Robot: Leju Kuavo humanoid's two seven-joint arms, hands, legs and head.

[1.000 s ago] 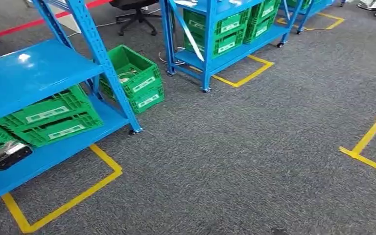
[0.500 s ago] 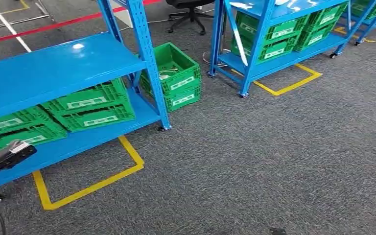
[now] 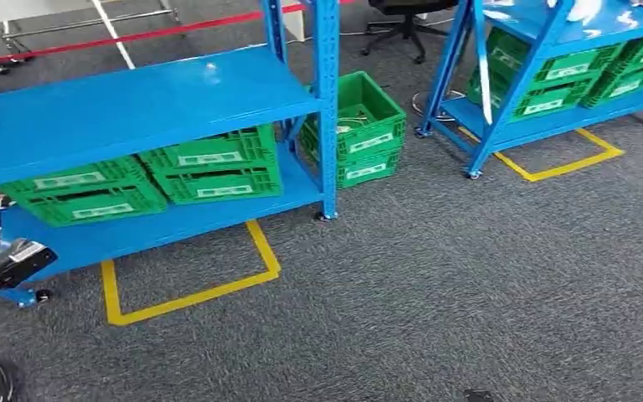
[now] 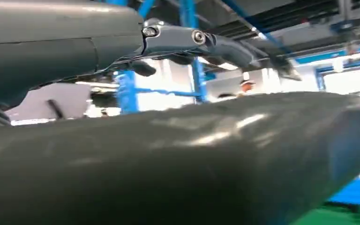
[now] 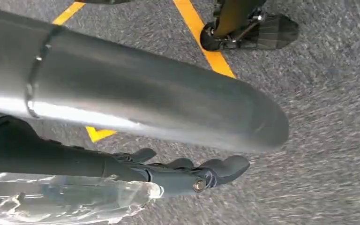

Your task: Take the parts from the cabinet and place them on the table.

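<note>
A blue cabinet rack [image 3: 134, 109] stands at the left of the head view, with green crates [image 3: 209, 172] on its lower shelf. My left forearm [image 3: 8, 261] shows at the left edge. In the left wrist view my left hand [image 4: 168, 154] holds nothing, its fingers [image 4: 215, 42] stretched out away from the thick thumb. In the right wrist view my right hand [image 5: 168, 176] hangs over the carpet and holds a clear plastic bag [image 5: 61, 199] that lies along its dark fingers. What is inside the bag is too blurred to tell.
A green crate [image 3: 360, 126] sits on the floor beside the rack's right post. A second blue rack [image 3: 552, 59] with green crates stands at the back right. Yellow tape [image 3: 192, 289] marks the grey carpet; a red line [image 3: 134, 38] runs along the back.
The camera has swung left: racks, crates and tape have all shifted right in the picture and more of the near rack shows. My left forearm stays at the left edge.
</note>
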